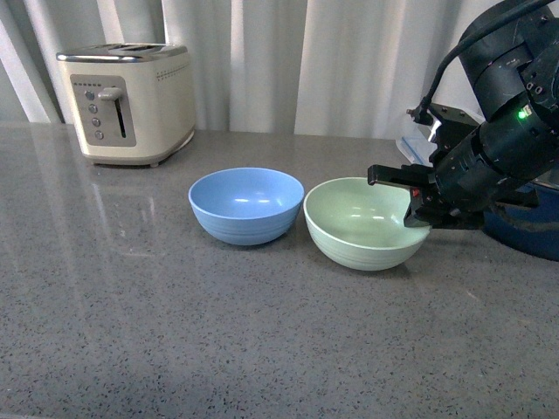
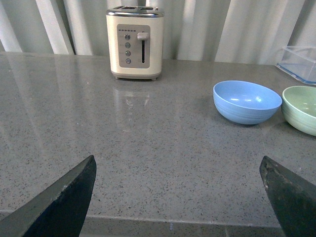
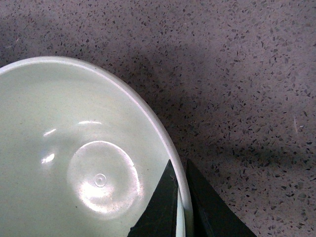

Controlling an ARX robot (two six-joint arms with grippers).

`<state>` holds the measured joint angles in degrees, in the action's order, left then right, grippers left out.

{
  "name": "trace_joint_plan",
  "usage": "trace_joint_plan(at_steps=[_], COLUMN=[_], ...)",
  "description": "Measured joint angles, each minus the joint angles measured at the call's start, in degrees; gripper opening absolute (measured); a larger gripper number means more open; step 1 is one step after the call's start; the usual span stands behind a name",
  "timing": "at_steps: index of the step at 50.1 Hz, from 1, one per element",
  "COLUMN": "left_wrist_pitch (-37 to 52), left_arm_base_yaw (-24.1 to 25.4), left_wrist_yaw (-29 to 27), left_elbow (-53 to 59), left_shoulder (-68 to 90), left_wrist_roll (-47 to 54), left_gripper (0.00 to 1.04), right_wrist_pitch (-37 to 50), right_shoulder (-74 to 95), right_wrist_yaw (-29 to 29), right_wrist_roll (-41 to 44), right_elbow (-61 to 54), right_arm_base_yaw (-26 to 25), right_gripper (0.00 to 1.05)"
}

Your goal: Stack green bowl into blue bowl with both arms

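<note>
— How does the left gripper (image 2: 177,160) stand?
— Its two dark fingers (image 2: 64,197) are spread wide over the bare grey speckled counter (image 1: 175,332) and hold nothing. It does not show in the front view
— And the bowls?
— They sit side by side on the counter in the middle of the front frame. The blue bowl (image 1: 246,205) is left of centre and the green bowl (image 1: 362,223) right of centre. Both are empty, with their rims just beside each other
— The right gripper (image 1: 417,214)?
— It is at the right of the frame, clamped on the green bowl's right rim. The wrist view shows one finger (image 3: 160,207) inside the wall and the other outside, pinched onto it
— Further back?
— A dark blue vessel (image 1: 528,240) is at the right edge behind the right arm. A cream toaster (image 1: 131,100) stands in the upper left, with pale curtains (image 1: 349,61) behind everything
</note>
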<state>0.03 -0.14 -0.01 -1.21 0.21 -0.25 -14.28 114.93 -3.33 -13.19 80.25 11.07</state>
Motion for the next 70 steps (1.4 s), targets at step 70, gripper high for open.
trace_joint_plan(at_steps=[70], left_wrist_pitch=[0.0], left_arm_base_yaw=[0.0], left_wrist_yaw=[0.0], left_elbow=[0.0], left_shoulder=[0.0], left_wrist_roll=[0.0], left_gripper=[0.98], right_wrist_pitch=[-6.6], right_shoulder=[5.9], right_wrist_yaw=[-6.91], right_wrist_roll=[4.92], right_elbow=[22.12], right_arm_base_yaw=[8.41], right_gripper=[0.01])
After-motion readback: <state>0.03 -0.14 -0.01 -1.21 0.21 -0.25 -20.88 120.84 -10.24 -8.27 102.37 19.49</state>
